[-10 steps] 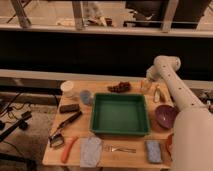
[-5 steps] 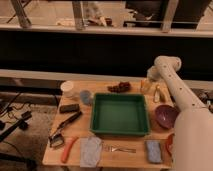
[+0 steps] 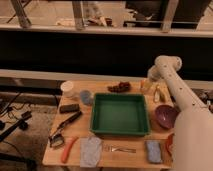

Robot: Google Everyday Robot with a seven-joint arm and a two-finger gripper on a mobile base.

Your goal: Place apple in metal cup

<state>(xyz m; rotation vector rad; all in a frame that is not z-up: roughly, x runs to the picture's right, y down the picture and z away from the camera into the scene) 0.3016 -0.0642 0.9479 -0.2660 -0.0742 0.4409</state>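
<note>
Here, hand (image 3: 147, 80) far-right, metal cup (image 3: 144, 90) beneath

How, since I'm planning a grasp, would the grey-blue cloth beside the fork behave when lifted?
The flat grey-blue cloth lies limp, so it would probably droop and feel light. Pushed, it likely bunches rather than slides. The end effector is near the wooden table's far right corner.

Gripper (image 3: 148, 83) at the table's (image 3: 126, 161) far right edge, just beyond the green tray (image 3: 120, 114).
</note>
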